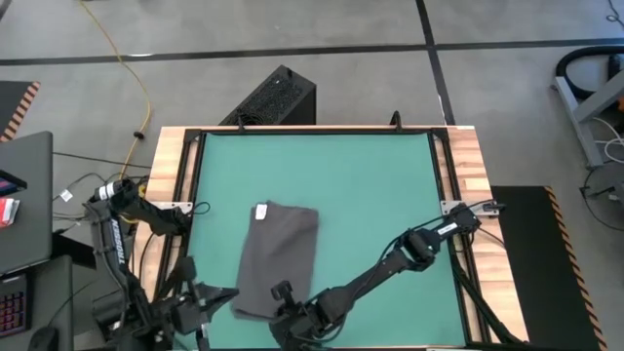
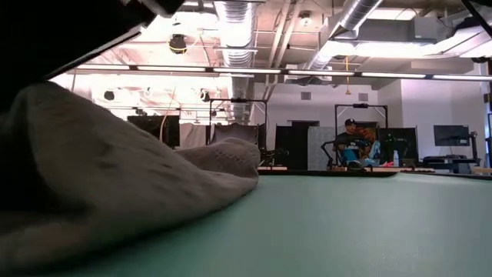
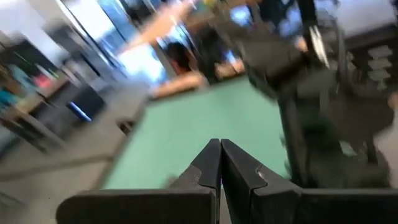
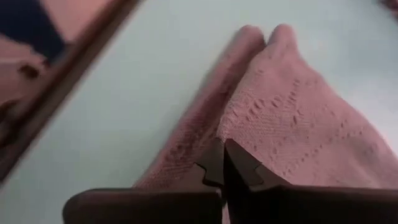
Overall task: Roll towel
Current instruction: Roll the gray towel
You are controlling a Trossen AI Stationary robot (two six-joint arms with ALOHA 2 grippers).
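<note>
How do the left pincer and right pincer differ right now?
The right pincer sits at the near end of the towel, fingers on the cloth; the left pincer is off the cloth, beside the mat's near-left edge, holding nothing. Both are shut.

Both arms are dark, built of slim jointed links. The left arm (image 1: 115, 229) carries white lettering along one link and loose black cables. Each gripper's fingers (image 4: 214, 163) are black, angular and taper to narrow tips.
</note>
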